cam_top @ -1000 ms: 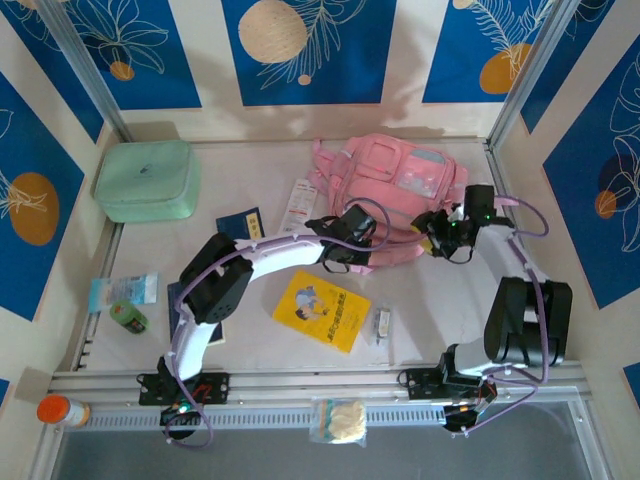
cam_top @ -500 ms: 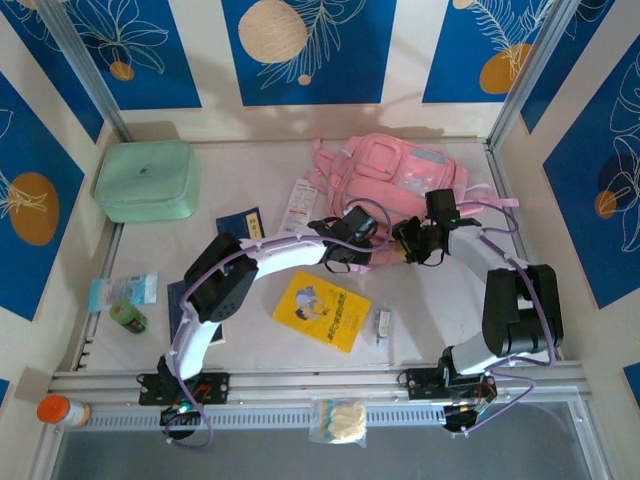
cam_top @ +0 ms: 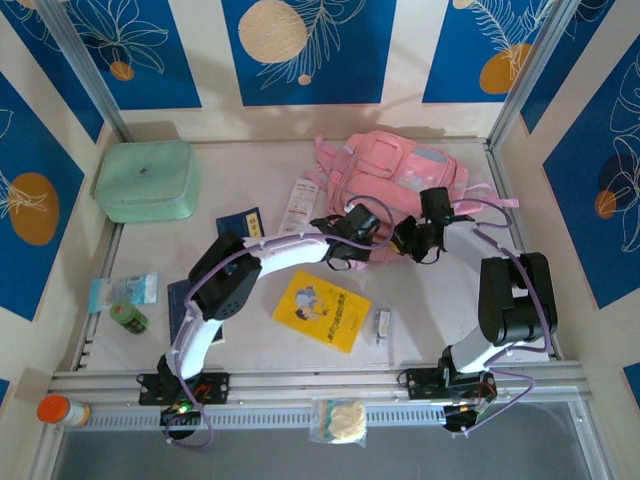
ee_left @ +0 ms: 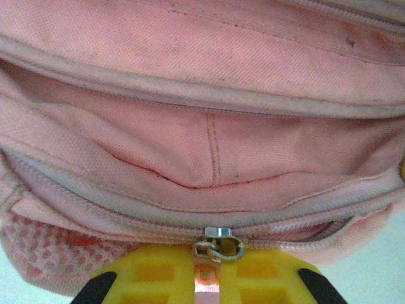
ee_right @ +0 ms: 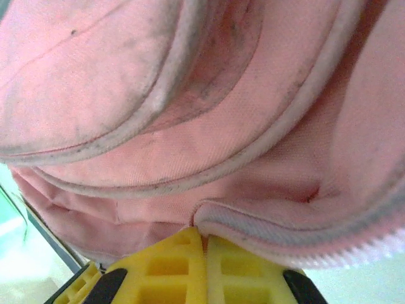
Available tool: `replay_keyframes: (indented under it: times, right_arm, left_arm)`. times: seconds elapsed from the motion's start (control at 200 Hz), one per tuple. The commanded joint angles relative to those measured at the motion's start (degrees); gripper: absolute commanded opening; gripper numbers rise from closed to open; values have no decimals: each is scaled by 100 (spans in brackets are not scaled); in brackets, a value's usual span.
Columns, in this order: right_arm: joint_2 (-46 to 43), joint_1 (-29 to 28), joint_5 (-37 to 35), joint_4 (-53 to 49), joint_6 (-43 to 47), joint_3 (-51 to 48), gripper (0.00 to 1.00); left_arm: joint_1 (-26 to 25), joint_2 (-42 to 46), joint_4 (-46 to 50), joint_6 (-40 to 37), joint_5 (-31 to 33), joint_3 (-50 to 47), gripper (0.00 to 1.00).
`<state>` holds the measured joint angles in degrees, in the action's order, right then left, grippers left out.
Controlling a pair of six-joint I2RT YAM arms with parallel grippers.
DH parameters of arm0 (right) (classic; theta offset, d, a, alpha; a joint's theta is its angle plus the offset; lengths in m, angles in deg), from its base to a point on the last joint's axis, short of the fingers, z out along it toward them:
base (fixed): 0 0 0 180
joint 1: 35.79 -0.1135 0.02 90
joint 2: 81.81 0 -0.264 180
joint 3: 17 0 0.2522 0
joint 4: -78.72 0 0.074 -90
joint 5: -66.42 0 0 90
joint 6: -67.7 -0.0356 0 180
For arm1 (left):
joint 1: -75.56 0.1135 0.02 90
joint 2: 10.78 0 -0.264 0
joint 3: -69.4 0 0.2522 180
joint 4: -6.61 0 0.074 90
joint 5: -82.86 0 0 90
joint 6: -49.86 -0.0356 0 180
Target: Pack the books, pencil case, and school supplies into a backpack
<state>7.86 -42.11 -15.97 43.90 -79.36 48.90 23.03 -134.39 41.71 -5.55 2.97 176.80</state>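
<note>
The pale table (cam_top: 435, 300) is seen from above. The largest thing on it, the pale pink fabric backpack (cam_top: 400, 175) with front pockets and a clear window panel, is laid flat in the upper middle of the overhead frame. A big mint-green rounded zip case (cam_top: 147, 180) is set at the upper left, well apart from it. The left arm (cam_top: 270, 258) is arched from the lower left towards the backpack's lower edge, and the right arm (cam_top: 510, 300) is bent in from the lower right to the same edge. A bright yellow thin book (cam_top: 322, 310) with a cartoon cover is placed in the lower middle, apart from the bag. One dark navy thin book (cam_top: 240, 222) is found left of centre, and a second navy book (cam_top: 174, 305) is partly covered by the left arm. A long narrow white pencil case (cam_top: 300, 205) is laid just beside the backpack's left side. A teal packet (cam_top: 122, 292) is seen at the far left. A tiny pale grey-white oblong item (cam_top: 382, 322) is placed just right of the yellow book. In the left wrist view the yellow fingers of the left gripper (ee_left: 206, 266) are pressed together on the pink tab of a silver zip pull (ee_left: 219, 246) on the backpack's lower zip line. In the right wrist view the right gripper (ee_right: 204, 247) is shown with its fingers pressed together against a piped zip edge of the backpack. Whether fabric is nipped between them cannot be told.
</note>
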Motion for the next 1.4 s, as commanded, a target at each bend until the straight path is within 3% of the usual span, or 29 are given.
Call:
replay_keyframes:
  times: [0.0, 0.305, 0.415, 0.525, 0.625, 0.8, 1.06, 1.16, 1.25, 1.33, 1.395]
  right_arm:
    - [-291, 148, 50, -438, 577, 112, 0]
    - [-580, 1056, 214, -956, 1358, 473, 0]
    - [-332, 1277, 45, -1118, 1480, 871, 0]
    - [-119, 1339, 415, -1129, 1397, 1069, 0]
    - [-297, 920, 506, -1194, 1142, 921, 18]
    - [-834, 91, 228, -987, -120, 21, 52]
    - [-535, -977, -566, -512, -1889, -120, 67]
    - [-102, -1198, -842, -428, -2228, 73, 68]
    - [262, -1264, -976, -407, -2157, 268, 63]
    - [443, -1229, -1065, -565, -1767, 480, 50]
    - [449, -1152, -1161, -687, -1354, 543, 30]
  left_arm:
    - [231, 252, 504, 16, 552, -94, 1]
    - [402, 1241, 431, -88, 492, -1329, 0]
    - [380, 1369, 332, 68, 155, -1633, 0]
    - [318, 1359, -7, 189, -354, -1805, 0]
    - [238, 1279, 147, 172, -324, -1549, 0]
    - [186, 1346, 151, 117, -338, -1306, 0]
    - [86, 1377, 130, 48, -297, -1230, 0]
    - [55, 1375, 13, 74, -358, -1255, 0]
    - [41, 1349, 21, 45, -396, -1206, 0]
    - [32, 1366, 104, 1, -381, -1153, 0]
    - [32, 1422, 122, -26, -331, -1195, 0]
